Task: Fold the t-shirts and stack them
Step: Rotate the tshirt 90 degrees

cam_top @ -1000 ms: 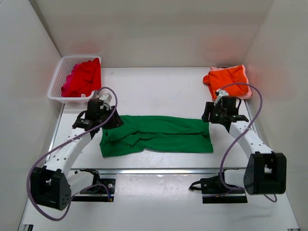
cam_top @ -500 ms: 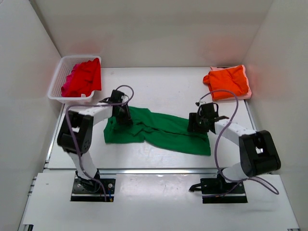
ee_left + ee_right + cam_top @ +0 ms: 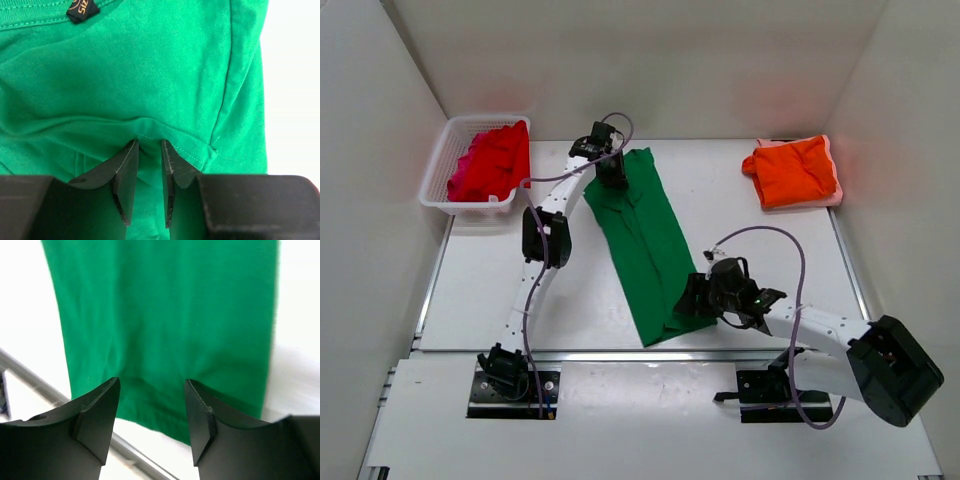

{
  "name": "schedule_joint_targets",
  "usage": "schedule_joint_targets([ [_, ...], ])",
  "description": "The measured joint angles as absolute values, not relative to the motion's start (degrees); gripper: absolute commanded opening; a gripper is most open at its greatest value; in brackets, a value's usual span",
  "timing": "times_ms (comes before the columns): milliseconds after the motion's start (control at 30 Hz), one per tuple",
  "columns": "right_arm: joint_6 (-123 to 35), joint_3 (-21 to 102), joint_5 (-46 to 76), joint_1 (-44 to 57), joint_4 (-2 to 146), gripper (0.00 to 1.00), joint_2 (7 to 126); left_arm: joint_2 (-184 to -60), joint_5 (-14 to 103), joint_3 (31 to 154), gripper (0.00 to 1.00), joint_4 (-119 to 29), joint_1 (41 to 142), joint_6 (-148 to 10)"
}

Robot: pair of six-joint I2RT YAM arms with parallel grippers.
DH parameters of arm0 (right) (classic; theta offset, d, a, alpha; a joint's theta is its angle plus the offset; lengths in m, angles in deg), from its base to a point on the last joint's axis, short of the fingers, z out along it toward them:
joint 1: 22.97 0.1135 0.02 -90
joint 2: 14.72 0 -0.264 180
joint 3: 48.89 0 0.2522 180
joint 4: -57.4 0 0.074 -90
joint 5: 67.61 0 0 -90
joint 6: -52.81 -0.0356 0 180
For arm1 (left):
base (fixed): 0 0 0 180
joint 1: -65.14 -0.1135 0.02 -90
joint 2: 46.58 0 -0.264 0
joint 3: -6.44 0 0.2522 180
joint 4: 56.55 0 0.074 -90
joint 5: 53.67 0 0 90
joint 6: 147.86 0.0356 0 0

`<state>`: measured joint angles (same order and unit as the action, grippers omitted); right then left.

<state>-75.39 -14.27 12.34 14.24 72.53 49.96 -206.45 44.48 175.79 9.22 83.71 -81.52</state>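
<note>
The bright green t-shirt (image 3: 648, 240) lies as a long folded strip, running from the far middle of the table to the near edge. My left gripper (image 3: 612, 172) is at its far end, part open on the green cloth (image 3: 150, 100) near the collar label. My right gripper (image 3: 691, 300) is at the near end with its jaws open over the hem (image 3: 165, 340), holding nothing. A folded orange t-shirt (image 3: 792, 172) lies at the far right. The red and magenta t-shirts (image 3: 492, 160) are in the basket.
The white lattice basket (image 3: 442, 160) stands at the far left. A pink layer (image 3: 830, 195) shows under the orange shirt. The table's front rail (image 3: 620, 352) runs just past the green hem. White walls close in the left, right and back.
The green shirt has swung from lying across the table to lying lengthwise. My left arm stretched far back with its end, and my right arm drew the other end to the near edge.
</note>
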Motion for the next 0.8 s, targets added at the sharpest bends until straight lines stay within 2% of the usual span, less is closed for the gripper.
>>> schedule_joint_targets([
  [67,-76.37,-13.13,11.16,17.02,70.34,0.54,53.35,-205.69,45.2,173.69,0.38,7.78,83.55,-81.79],
  [200,-76.61,-6.51,8.04,24.12,67.7,0.54,62.93,-200.05,46.33,162.13,0.37,0.65,83.01,-82.94],
  [400,-77.71,-2.31,6.44,32.27,65.64,0.54,68.7,-204.77,48.69,170.13,0.37,0.22,82.44,-85.22],
  [567,-74.78,-2.35,3.97,32.49,65.6,0.54,68.83,-203.92,53.44,167.26,0.45,-2.89,81.72,-86.44],
  [633,-72.24,-2.51,1.48,30.96,65.77,0.55,68.83,-203.9,55.82,167.53,0.45,-2.89,81.59,-86.81],
  [800,-64.88,0.4,-0.86,26.68,73.6,0.57,68.11,-202.89,61.74,174.98,0.49,-0.33,81.19,-87.88],
])
